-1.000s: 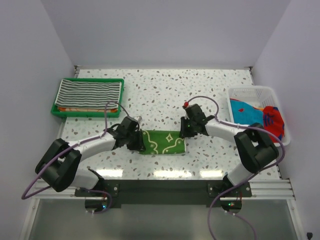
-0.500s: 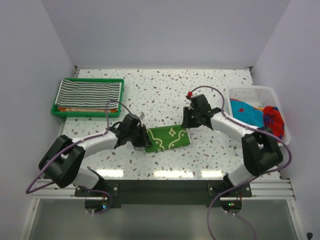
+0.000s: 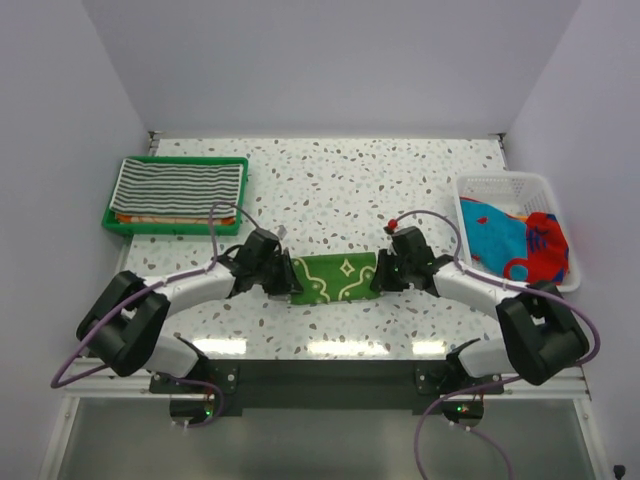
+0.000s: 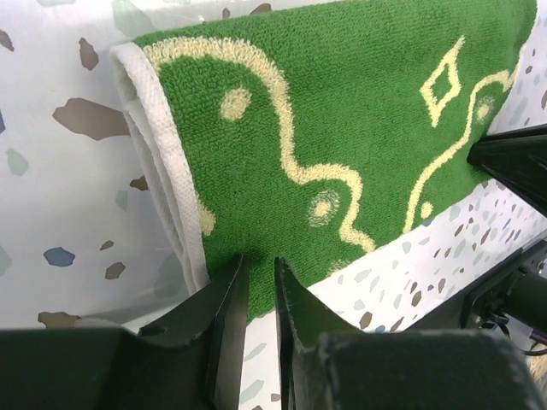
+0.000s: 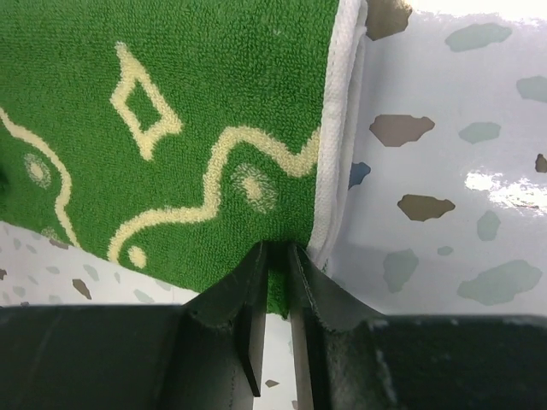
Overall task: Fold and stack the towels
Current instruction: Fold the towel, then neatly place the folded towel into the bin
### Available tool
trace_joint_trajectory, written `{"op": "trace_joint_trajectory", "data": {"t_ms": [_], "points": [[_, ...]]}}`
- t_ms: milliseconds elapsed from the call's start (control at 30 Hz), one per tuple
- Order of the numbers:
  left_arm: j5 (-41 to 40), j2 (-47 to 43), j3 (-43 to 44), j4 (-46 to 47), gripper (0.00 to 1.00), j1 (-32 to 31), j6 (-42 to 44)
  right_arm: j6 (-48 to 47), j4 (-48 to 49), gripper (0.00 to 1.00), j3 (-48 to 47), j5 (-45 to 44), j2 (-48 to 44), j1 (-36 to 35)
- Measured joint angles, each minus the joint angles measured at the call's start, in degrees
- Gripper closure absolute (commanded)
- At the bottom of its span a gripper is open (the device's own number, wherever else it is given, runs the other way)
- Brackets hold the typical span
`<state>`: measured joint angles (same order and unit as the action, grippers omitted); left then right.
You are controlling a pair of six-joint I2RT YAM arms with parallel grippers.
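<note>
A green towel with pale drawings [image 3: 335,278] lies folded into a strip at the table's near middle. My left gripper [image 3: 288,278] is shut on its left end and my right gripper [image 3: 378,272] is shut on its right end. In the left wrist view my jaws [image 4: 261,269] pinch the green towel's [image 4: 342,128] near edge. In the right wrist view my jaws [image 5: 278,256] pinch the green towel [image 5: 171,111] beside its white hem. A striped towel [image 3: 178,187] lies on top of an orange one in the tray. Blue, red and orange towels [image 3: 520,240] fill the basket.
The green plastic tray [image 3: 112,222] sits at the far left. The white mesh basket [image 3: 500,183] stands at the right edge. White walls close in the back and both sides of the speckled table [image 3: 330,175].
Both grippers carried the green towel's ends: the right one swung out toward the wall and back down near me, and the towel now lies level, slightly further right.
</note>
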<state>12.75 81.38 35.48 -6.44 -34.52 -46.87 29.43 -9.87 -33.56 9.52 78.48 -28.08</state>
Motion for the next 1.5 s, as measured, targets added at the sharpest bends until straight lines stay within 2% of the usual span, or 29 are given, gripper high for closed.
{"op": "trace_joint_trajectory", "data": {"t_ms": [133,200,400,533,667,800,933,1067,1267,1500], "points": [[-0.4,-0.1,-0.6,-0.1,0.68,0.0,-0.5,0.1,0.0,0.75,-0.2,-0.2,0.0,0.0],[-0.5,-0.8,-0.6,-0.5,0.57,0.0,-0.6,-0.9,-2.3,0.71,-1.5,-1.1,-0.3,-0.1],[-2.4,-5.6,3.8,-5.1,0.25,1.5,1.3,-5.8,-12.3,0.46,-11.4,-6.3,-1.3,-3.7],[-2.7,-8.0,7.8,-6.6,0.08,9.3,4.7,-8.1,-15.1,0.34,-19.3,-9.8,-0.5,-11.6],[-3.1,-9.2,9.1,-9.7,0.06,18.6,9.3,-9.4,-16.5,0.23,-24.6,-12.1,4.2,-18.8],[-3.5,-9.6,9.1,-13.2,0.05,25.4,13.9,-10.9,-18.8,0.19,-30.7,-14.9,13.2,-26.7],[-4.1,-10.5,8.6,-15.7,0.05,30.4,18.0,-12.9,-21.3,0.20,-37.7,-17.6,21.8,-33.7],[-4.4,-12.2,6.8,-16.0,0.04,32.2,20.6,-14.7,-23.3,0.23,-44.2,-19.9,27.7,-37.4],[-5.3,-14.0,4.2,-15.9,0.05,32.3,22.0,-17.0,-24.6,0.39,-49.9,-22.8,33.4,-38.7],[-6.0,-14.0,3.0,-15.9,0.07,32.3,22.4,-18.6,-25.6,0.48,-51.7,-23.6,37.9,-39.0]]}}
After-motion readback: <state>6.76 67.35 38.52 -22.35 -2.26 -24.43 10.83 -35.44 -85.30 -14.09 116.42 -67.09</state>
